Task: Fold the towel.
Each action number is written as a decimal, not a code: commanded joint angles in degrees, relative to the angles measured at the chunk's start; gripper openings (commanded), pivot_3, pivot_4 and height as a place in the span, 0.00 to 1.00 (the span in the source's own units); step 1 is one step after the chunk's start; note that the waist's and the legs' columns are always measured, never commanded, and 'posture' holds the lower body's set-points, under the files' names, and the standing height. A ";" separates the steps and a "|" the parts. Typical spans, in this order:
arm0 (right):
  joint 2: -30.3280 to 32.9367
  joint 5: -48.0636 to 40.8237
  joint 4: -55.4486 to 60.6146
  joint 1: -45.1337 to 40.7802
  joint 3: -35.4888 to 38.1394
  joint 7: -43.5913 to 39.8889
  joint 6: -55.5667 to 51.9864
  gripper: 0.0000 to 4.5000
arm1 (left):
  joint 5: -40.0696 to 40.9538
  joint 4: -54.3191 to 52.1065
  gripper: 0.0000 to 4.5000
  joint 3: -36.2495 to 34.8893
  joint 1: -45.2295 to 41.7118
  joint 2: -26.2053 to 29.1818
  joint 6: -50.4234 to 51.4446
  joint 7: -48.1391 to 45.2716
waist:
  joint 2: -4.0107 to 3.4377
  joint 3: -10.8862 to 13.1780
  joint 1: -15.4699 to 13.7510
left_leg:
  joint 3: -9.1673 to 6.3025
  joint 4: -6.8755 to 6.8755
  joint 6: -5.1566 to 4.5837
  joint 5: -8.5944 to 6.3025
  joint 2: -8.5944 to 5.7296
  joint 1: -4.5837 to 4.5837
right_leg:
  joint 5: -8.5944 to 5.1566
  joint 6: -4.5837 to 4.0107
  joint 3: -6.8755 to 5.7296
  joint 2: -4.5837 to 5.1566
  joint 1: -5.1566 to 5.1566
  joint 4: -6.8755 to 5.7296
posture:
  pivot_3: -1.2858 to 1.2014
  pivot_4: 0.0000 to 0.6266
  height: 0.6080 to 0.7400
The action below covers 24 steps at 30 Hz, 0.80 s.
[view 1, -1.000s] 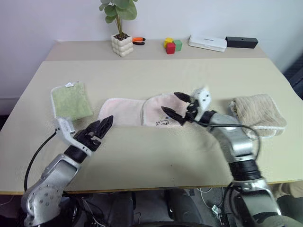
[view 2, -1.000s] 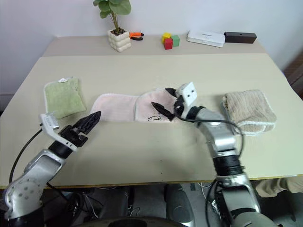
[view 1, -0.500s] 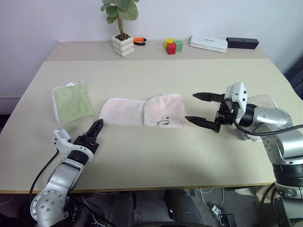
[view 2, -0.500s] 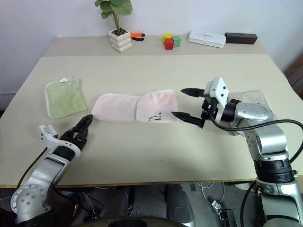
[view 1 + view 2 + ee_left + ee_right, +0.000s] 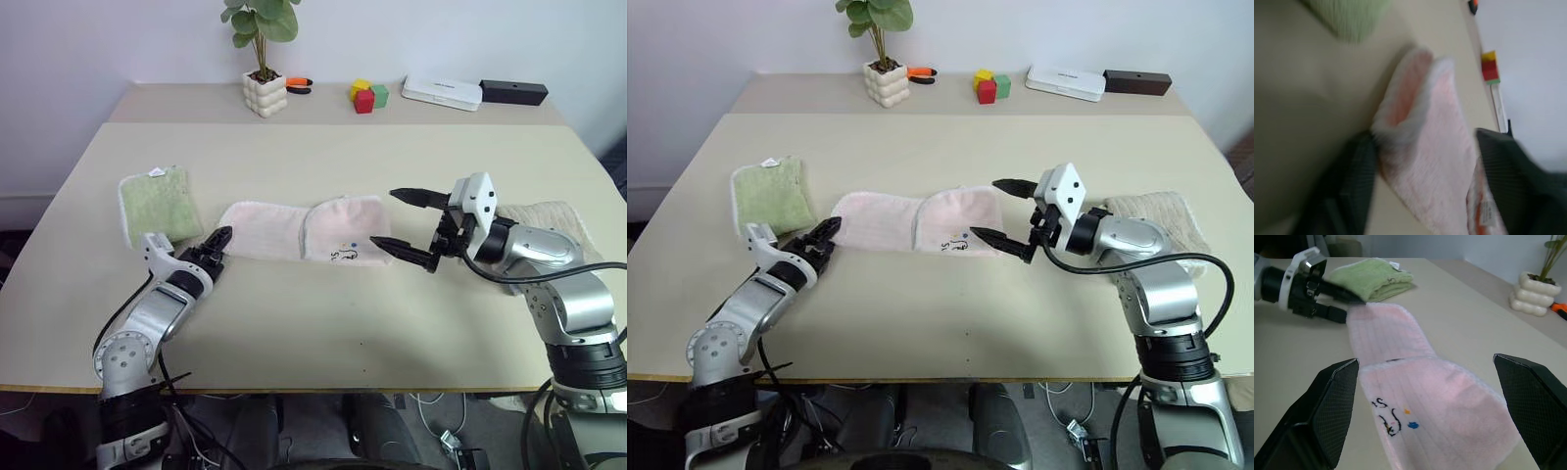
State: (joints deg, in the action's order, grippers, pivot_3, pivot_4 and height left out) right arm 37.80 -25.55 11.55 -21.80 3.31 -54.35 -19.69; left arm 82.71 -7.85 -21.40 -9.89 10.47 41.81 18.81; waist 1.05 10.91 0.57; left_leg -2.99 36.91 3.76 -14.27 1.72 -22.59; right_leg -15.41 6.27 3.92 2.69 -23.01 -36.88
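While the towel [image 5: 299, 230] lies flat near the middle of the table [image 5: 323, 157], one end folded over so that its dark embroidered mark faces up, the left gripper [image 5: 215, 249] sits low at the towel's other end. In the left wrist view the two fingers [image 5: 1354, 181] stand on either side of the towel's rolled edge, which reaches in between them; whether they actually press the cloth is hard to make out, since that view is blurred, the fingertips included. From the head views the left jaws look narrow, with the tips touching or just beside the towel's corner, and the contact itself is too small to settle.

The right gripper [image 5: 404, 227] hovers above the table just beside the folded end, its jaws spread wide with nothing between them. In the right wrist view the folded end and its mark lie between the two spread fingers [image 5: 1327, 409], well ahead of them, and the left gripper appears at the towel's far end.

A green towel [image 5: 155, 201] lies just beyond the left gripper. A beige towel [image 5: 558, 220] lies behind the right arm, which hides much of it. A plant [image 5: 265, 59] and some blocks [image 5: 364, 95] stand at the table's far edge.
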 commanded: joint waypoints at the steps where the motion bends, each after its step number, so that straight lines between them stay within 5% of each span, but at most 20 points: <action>1: 0.75 0.59 1.26 0.21 1.66 0.51 1.84 1.00 | 0.99 -0.86 0.23 0.92 -0.53 -0.41 0.99 0.21 | 0.00 0.00 0.08 | 0.00 0.00 0.00 0.00 0.00 0.00 | 0.00 0.01 0.00 0.00 0.00 0.00 | 0.52 0.24 1.00; 3: 1.38 1.29 0.77 1.48 2.16 0.25 2.78 1.00 | 0.76 -1.96 0.02 1.12 -0.91 -0.21 1.08 -0.94 | 0.00 0.00 0.04 | 0.00 -0.01 0.00 0.00 0.00 0.02 | 0.00 0.00 0.00 -0.01 0.00 -0.01 | 0.52 0.24 1.00; 4: 1.69 1.48 0.56 2.22 2.79 0.31 3.36 1.00 | 0.92 -2.69 0.01 1.28 -1.09 -0.08 1.25 -1.38 | 0.00 0.00 0.08 | -0.01 -0.02 0.00 0.00 0.00 0.02 | 0.00 0.00 0.00 -0.01 0.00 -0.01 | 0.52 0.24 1.00; 14: 7.70 -1.60 0.71 11.23 12.70 -2.71 3.88 1.00 | -15.37 -9.07 0.01 16.11 -10.66 8.22 3.42 -21.37 | -0.02 0.01 0.50 | 0.01 0.03 0.01 0.00 -0.01 -0.14 | 0.01 -0.02 0.04 -0.04 -0.03 0.19 | 0.52 0.24 1.00; 20: 6.85 -0.67 2.31 10.84 13.30 1.23 3.61 1.00 | -32.32 2.81 0.01 31.80 -24.54 2.97 -1.89 -39.10 | -0.03 0.02 0.15 | -0.03 0.02 0.01 0.01 -0.03 -0.28 | 0.01 -0.01 0.04 -0.10 -0.06 0.32 | 0.52 0.24 1.00; 24: 7.27 -1.00 4.04 11.43 14.06 3.03 2.57 1.00 | -40.03 10.53 0.01 36.25 -27.68 -0.36 -5.77 -45.81 | -0.06 0.02 0.39 | -0.04 -0.02 -0.07 -0.04 -0.05 -0.50 | 0.14 0.22 0.06 -0.08 -0.11 0.61 | 0.52 0.24 1.00</action>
State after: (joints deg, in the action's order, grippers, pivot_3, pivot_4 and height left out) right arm 44.46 -25.96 12.92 -10.11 15.08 -52.27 -17.15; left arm 45.43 1.03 13.63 -36.53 10.81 37.87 -24.15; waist 0.99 10.92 0.96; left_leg -3.03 36.87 3.68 -14.32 1.67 -23.13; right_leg -15.26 6.51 3.97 2.61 -23.18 -36.25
